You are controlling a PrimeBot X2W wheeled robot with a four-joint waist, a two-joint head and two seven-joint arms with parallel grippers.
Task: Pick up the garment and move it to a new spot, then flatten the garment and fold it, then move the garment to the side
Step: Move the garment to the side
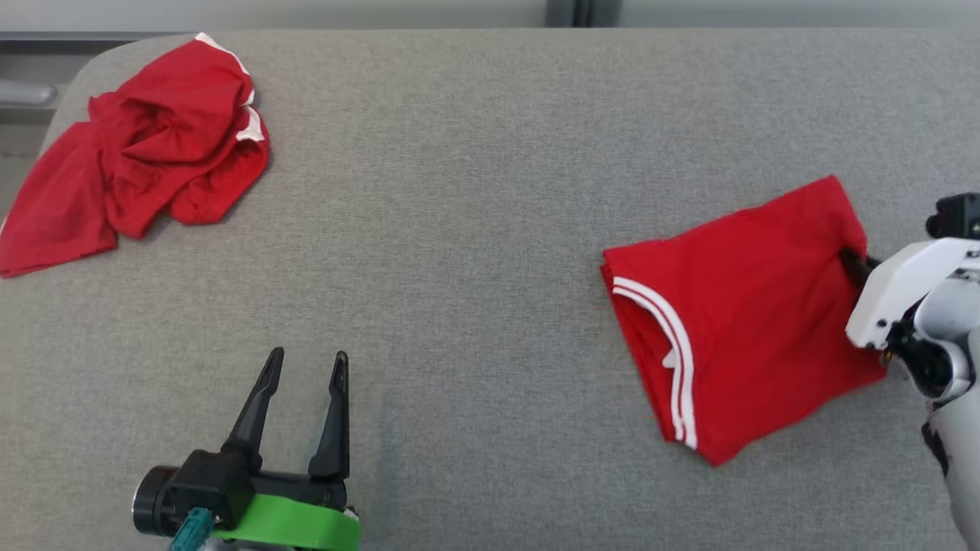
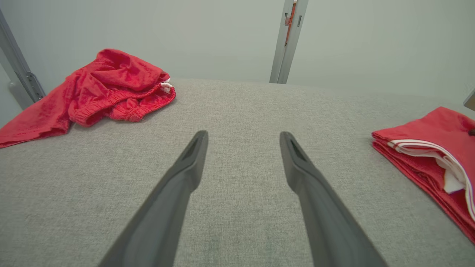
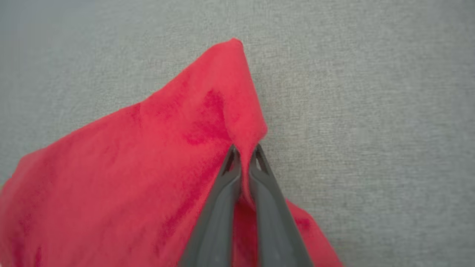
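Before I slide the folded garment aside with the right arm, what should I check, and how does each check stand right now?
1. Grip: right gripper shut on the folded garment at its edge: ok.
2. All layers pinched: cannot tell, the lower layers are hidden.
3. Fold tidy, striped hems lined up: not quite, the top hem curves back and lower layers show past it.
4. Other arm clear: left gripper open, apart from the cloth: ok.
5. Stray cloth: crumpled garment lies at the far left corner, well away: ok.
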